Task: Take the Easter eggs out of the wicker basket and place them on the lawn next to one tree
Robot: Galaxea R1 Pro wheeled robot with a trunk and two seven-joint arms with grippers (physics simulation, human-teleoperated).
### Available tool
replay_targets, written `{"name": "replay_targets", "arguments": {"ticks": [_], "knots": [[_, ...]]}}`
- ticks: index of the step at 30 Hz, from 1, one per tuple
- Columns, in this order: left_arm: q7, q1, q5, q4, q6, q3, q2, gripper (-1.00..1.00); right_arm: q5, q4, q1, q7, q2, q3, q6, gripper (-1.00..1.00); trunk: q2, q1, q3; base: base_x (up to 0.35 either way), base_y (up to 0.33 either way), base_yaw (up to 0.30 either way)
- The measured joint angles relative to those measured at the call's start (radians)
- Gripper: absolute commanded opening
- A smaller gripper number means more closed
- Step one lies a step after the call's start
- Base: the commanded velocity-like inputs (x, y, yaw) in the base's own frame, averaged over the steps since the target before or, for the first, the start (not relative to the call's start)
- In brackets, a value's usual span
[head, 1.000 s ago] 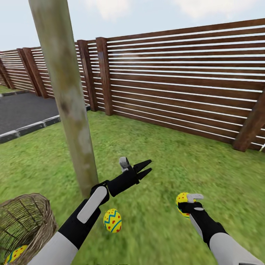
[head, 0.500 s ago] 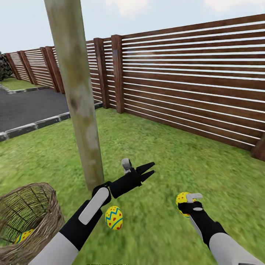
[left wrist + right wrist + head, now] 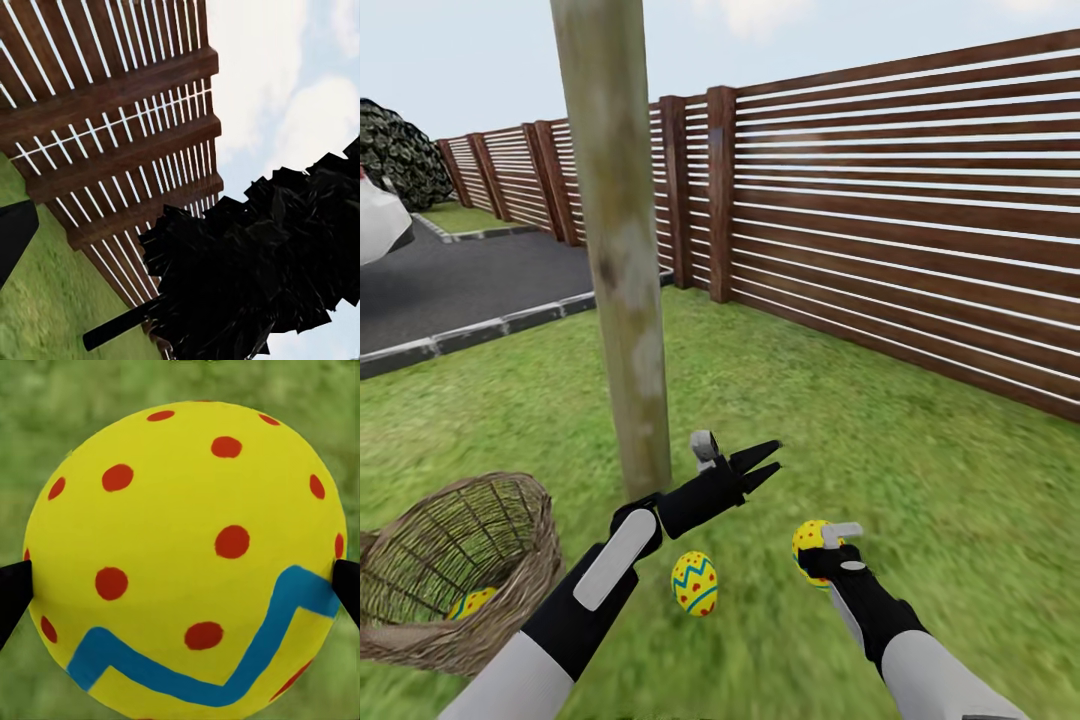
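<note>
The tree (image 3: 622,260) rises from the lawn (image 3: 920,470) just beyond my left gripper (image 3: 772,457), which hangs open above the grass with nothing between its fingers. One Easter egg (image 3: 694,582) lies on the grass near the trunk's foot, beside my left forearm. My right gripper (image 3: 818,550) is shut on a second egg (image 3: 806,536), held low over the lawn; up close that egg (image 3: 184,555) sits between the two dark fingertips (image 3: 11,592). The wicker basket (image 3: 510,500) stands at the lower left, and a third egg (image 3: 470,603) lies inside it.
A brown slatted wooden fence (image 3: 920,210) runs behind the tree and along the right. A dark asphalt driveway (image 3: 460,285) edged with grey stones (image 3: 490,328) lies at the left, with a dark bush (image 3: 400,150) beyond. The left wrist view looks up at the fence (image 3: 112,135) and dark foliage (image 3: 255,277).
The whole view has swung left, so tree, basket and lying egg shifted right in the picture. My right gripper has carried its egg leftward, nearer the left arm. The left arm holds its pose.
</note>
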Motion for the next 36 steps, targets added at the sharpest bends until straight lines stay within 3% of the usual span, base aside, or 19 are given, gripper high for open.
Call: {"name": "replay_targets", "arguments": {"ticks": [14,15,17,19,36], "knots": [[0.0,0.0,0.0,0.0,0.0,0.0,0.0,1.0,0.0,0.0,0.0,0.0,0.0,0.0,0.0,-1.0,0.0,0.0,-0.014,0.0,-0.004,0.228],[0.0,0.0,0.0,0.0,0.0,0.0,0.0,1.0,-0.001,-0.001,-0.001,0.002,0.008,0.0,0.001,-1.0,0.0,0.0,-0.015,0.0,-0.145,0.223],[0.0,0.0,0.0,-0.001,0.0,-0.017,-0.008,1.0,0.0,0.018,-0.003,0.006,0.047,0.04,-0.008,-1.0,0.0,0.0,-0.017,0.0,-0.142,0.221],[0.0,0.0,0.0,-0.001,0.0,-0.022,-0.011,1.0,0.002,0.023,-0.003,0.007,0.058,0.051,-0.011,-1.0,0.0,0.0,-0.019,0.0,-0.049,0.182],[-0.002,0.0,0.0,0.0,0.0,-0.022,-0.012,1.0,0.003,0.021,-0.003,0.007,0.059,0.054,-0.012,-1.0,0.0,0.0,-0.034,0.031,-0.063,0.122]]}}
